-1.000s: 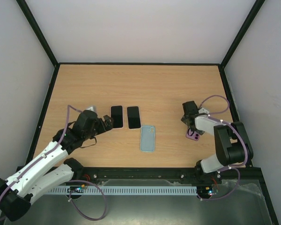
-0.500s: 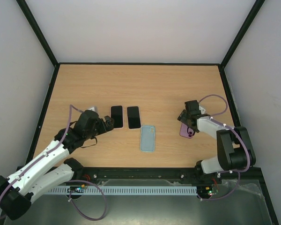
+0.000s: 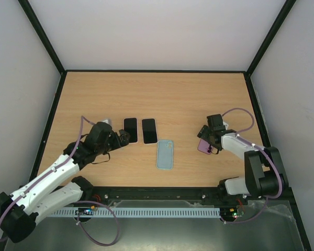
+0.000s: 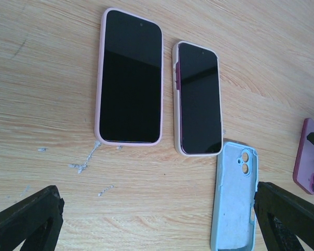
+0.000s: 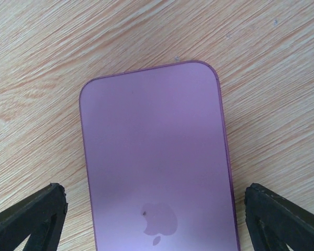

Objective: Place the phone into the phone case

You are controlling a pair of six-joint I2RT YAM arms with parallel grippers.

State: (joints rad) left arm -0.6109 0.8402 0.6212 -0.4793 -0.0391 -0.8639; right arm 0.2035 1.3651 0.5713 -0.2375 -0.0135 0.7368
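Note:
A purple phone lies face down on the table at the right; it also shows in the right wrist view and the left wrist view. My right gripper is open right above it, one finger on each side and apart from its edges. An empty light blue phone case lies open side up near the middle, seen in the left wrist view. My left gripper is open and empty, well above the table left of the case.
Two cased phones lie screen up side by side left of centre: one in a pink case, one in a pale case. Black frame rails border the table.
The purple phone and my right gripper have shifted left, toward the blue case. My left gripper has edged slightly right.

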